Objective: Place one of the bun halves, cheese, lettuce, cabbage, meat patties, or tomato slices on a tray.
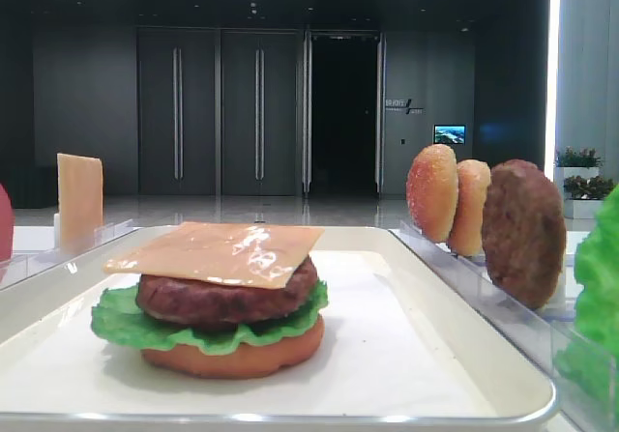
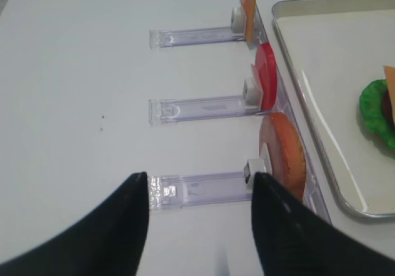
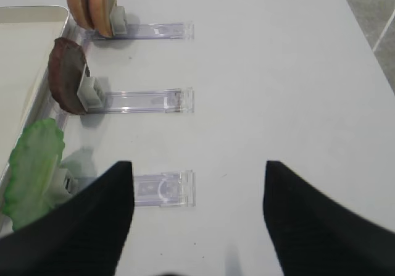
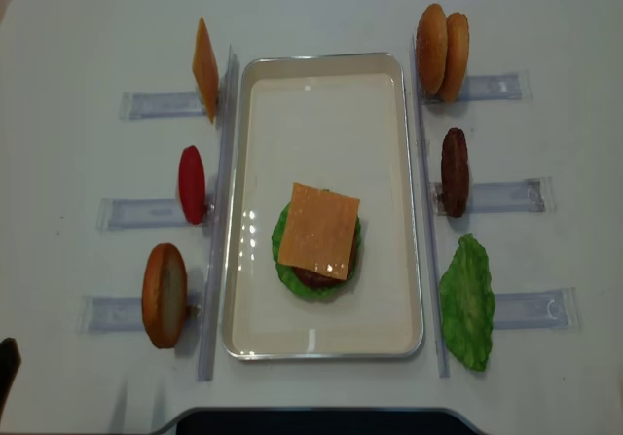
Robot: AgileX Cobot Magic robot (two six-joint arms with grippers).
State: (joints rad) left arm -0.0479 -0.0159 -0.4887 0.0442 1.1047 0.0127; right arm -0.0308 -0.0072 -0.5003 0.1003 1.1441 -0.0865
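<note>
Centrally on the tray (image 4: 389, 192) sits a stack: a bun half (image 1: 232, 353) at the bottom, lettuce (image 1: 121, 321) over it, a meat patty (image 1: 222, 297) on that, and the cheese (image 4: 318, 231) lying flat on top, one corner overhanging the patty. Left of the tray, clear racks (image 4: 161, 104) hold a second cheese slice (image 4: 205, 68) on edge, a red tomato slice (image 4: 192, 184) and a bun half (image 4: 164, 295). Right of it stand two bun halves (image 4: 442, 52) side by side, a spare patty (image 4: 454, 172) and a loose lettuce leaf (image 4: 466, 302). The left gripper (image 2: 200, 220) hangs over the table by the nearest left rack, jaws spread wide and holding nothing. The right gripper (image 3: 197, 217) hovers beside the lettuce rack, likewise parted and empty. A small sign on the far wall in the high exterior view is too blurred to read; no other writing shows
</note>
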